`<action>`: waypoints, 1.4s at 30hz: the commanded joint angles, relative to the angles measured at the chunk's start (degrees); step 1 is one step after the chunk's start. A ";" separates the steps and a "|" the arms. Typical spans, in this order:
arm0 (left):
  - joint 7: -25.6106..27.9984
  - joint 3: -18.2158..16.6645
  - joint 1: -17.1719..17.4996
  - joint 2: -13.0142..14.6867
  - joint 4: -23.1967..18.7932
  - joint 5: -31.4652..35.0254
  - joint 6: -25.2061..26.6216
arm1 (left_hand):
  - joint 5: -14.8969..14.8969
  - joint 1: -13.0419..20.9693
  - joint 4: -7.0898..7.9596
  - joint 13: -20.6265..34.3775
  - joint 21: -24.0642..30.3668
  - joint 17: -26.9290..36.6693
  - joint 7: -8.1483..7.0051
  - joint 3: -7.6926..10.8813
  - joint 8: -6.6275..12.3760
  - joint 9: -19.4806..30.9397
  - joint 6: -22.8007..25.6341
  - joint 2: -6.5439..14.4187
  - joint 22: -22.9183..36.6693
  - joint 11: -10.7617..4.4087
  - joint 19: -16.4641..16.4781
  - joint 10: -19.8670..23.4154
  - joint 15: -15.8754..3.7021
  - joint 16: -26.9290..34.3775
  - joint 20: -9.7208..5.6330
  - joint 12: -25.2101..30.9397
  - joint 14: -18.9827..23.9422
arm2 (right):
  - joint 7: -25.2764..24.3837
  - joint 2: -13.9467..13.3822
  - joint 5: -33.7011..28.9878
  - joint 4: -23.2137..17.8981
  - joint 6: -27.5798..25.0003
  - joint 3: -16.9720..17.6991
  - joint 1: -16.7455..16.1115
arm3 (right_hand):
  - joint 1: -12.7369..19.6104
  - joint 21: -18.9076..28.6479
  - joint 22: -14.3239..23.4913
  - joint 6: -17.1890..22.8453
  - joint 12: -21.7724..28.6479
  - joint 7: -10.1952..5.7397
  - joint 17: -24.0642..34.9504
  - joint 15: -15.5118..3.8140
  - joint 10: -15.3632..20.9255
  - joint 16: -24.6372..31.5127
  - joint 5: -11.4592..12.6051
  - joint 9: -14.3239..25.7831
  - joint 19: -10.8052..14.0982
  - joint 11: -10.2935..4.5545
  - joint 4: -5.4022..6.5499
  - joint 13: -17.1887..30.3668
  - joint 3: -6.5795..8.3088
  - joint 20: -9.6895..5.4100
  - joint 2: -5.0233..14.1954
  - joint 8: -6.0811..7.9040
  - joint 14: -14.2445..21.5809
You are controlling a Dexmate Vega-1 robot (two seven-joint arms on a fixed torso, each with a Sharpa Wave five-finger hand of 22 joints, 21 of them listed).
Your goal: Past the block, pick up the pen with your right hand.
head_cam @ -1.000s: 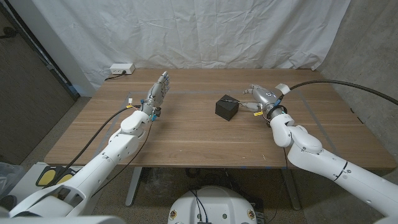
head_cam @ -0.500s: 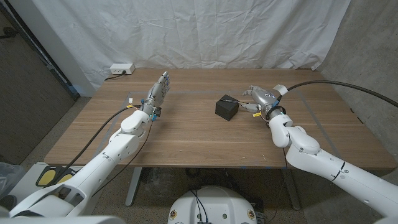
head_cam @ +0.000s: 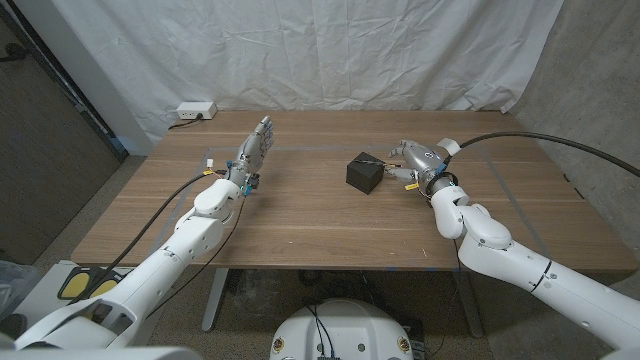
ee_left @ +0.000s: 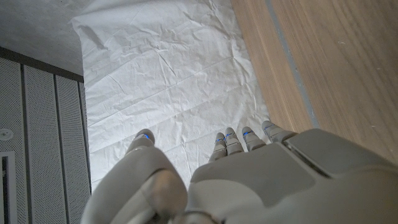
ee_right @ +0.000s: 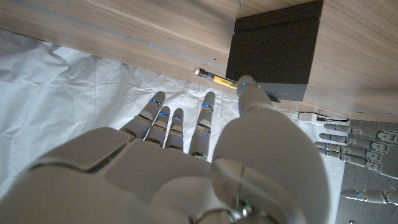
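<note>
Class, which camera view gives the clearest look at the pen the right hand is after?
The right wrist view: the pen shows its yellow barrel lying on top of the black block, beyond the right hand. In the head view it is a thin sliver across the top of the block.

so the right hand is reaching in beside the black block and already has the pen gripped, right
Not gripped. In the right wrist view the right hand has its fingers spread, empty, and the pen lies on top of the black block. The reach beside the block is correct.
</note>
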 commanded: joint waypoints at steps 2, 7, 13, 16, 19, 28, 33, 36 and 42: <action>0.01 -0.22 0.54 0.38 -0.67 0.02 0.07 | -0.18 0.61 -0.06 0.28 0.05 0.23 0.03 -0.20 -0.11 0.27 -0.07 0.09 0.28 -0.22 -0.57 -0.19 -1.31 0.19 -4.16 0.02 -0.43 | -1.93 0.69 -1.88 1.22 0.40 -0.64 0.24 | 0.77 -0.12 0.19 1.02 0.34 -0.30 0.12 -0.24 0.97 0.42 0.43 0.33 1.12 -0.32 -0.07 0.10 -0.18 -0.10 0.39 0.61 0.95; -0.08 -0.24 0.45 0.54 -0.72 -0.05 0.35 | -0.19 0.64 -0.06 0.28 0.05 0.23 0.02 -0.25 -0.11 0.27 -0.07 0.12 0.28 -0.16 -0.57 -0.12 -1.31 0.20 -4.17 0.05 -0.41 | -2.11 0.94 -2.24 1.66 0.31 -0.81 0.30 | 0.95 -0.18 0.20 1.42 0.46 -0.43 0.13 -0.36 1.35 0.42 0.52 0.51 1.38 -0.52 -0.06 0.10 -0.22 -0.18 0.47 0.80 1.22; -0.18 -0.26 0.46 0.46 -0.62 -0.08 0.11 | -0.19 0.67 -0.06 0.28 0.05 0.23 0.07 -0.31 -0.11 0.27 -0.07 0.15 0.28 -0.23 -0.56 -0.12 -1.30 0.19 -4.14 0.04 -0.42 | -2.69 1.18 -2.32 2.65 0.54 -0.83 0.40 | 1.04 -0.24 0.22 2.21 0.59 -0.78 0.17 -0.55 1.82 0.43 0.61 0.76 1.72 -0.55 0.01 0.11 -0.33 -0.30 0.55 1.18 1.60; -0.20 -0.30 0.49 0.46 -0.60 -0.13 0.08 | -0.20 0.69 -0.06 0.28 0.05 0.23 0.09 -0.35 -0.09 0.27 0.00 0.16 0.28 -0.30 -0.57 -0.13 -1.30 0.19 -4.11 0.04 -0.43 | -2.86 1.17 -2.71 2.95 0.75 -1.05 0.60 | 1.06 -0.27 0.22 2.59 0.64 -0.75 0.18 -0.60 2.01 0.44 0.64 0.88 1.90 -0.61 0.05 0.11 -0.40 -0.40 0.57 1.37 1.76; 0.00 -0.43 0.66 0.35 -0.64 -0.29 -0.01 | -0.20 0.71 -0.06 0.28 0.05 0.23 0.09 -0.37 -0.10 0.27 -0.03 0.17 0.28 -0.29 -0.57 -0.17 -1.31 0.19 -4.12 0.02 -0.43 | -3.34 1.28 -3.30 3.40 0.95 -1.31 0.78 | 1.24 -0.27 0.23 2.76 0.76 -0.91 0.21 -0.78 2.40 0.51 0.72 1.03 2.18 -0.78 0.04 0.11 -0.38 -0.46 0.69 1.48 2.12; -0.67 -0.50 0.62 -0.02 0.03 -0.74 -0.66 | -0.21 0.76 -0.06 0.28 0.05 0.23 0.11 -0.45 -0.11 0.27 -0.03 0.22 0.28 -0.28 -0.57 -0.19 -1.32 0.19 -4.11 0.01 -0.44 | -4.29 1.62 -2.90 4.31 1.86 -1.04 0.75 | 1.83 -0.30 0.26 4.25 1.18 -1.44 0.32 -1.56 3.85 0.75 0.97 1.57 3.22 -1.19 0.01 0.12 -0.43 -1.09 0.94 2.25 3.48; -0.67 -0.43 0.56 0.00 0.07 -0.61 -0.65 | -0.21 0.80 -0.06 0.28 0.05 0.23 0.04 -0.49 -0.14 0.27 -0.12 0.26 0.28 -0.22 -0.57 -0.24 -1.30 0.18 -4.10 -0.01 -0.45 | -4.60 1.67 -2.80 4.53 2.15 -0.97 0.66 | 1.87 -0.29 0.27 4.74 1.23 -1.31 0.37 -1.70 4.11 0.78 1.03 1.74 3.58 -1.21 0.07 0.12 -0.49 -1.21 1.01 2.51 3.75; -0.63 -0.47 0.55 -0.06 0.09 -0.73 -0.58 | -0.22 0.81 -0.06 0.28 0.07 0.23 0.07 -0.51 -0.14 0.27 -0.10 0.27 0.28 -0.13 -0.54 -0.28 -1.31 0.18 -4.13 -0.02 -0.47 | -4.85 1.74 -2.69 4.63 2.31 -0.90 0.60 | 1.90 -0.35 0.28 5.21 1.30 -1.75 0.43 -1.75 4.45 0.77 1.07 1.93 3.79 -1.24 0.13 0.13 -0.58 -1.28 1.04 2.77 3.93; -0.90 -0.42 0.44 -0.01 0.25 -0.67 -0.71 | -0.23 0.84 -0.06 0.28 0.05 0.23 0.03 -0.56 -0.15 0.27 -0.12 0.30 0.28 -0.08 -0.59 -0.23 -1.29 0.17 -4.09 0.00 -0.48 | -5.08 1.94 -3.13 5.10 2.35 -1.19 0.84 | 2.00 -0.42 0.30 5.97 1.47 -1.65 0.52 -1.90 5.15 0.83 1.16 2.26 4.19 -1.56 0.21 0.13 -0.69 -1.33 1.16 3.22 4.46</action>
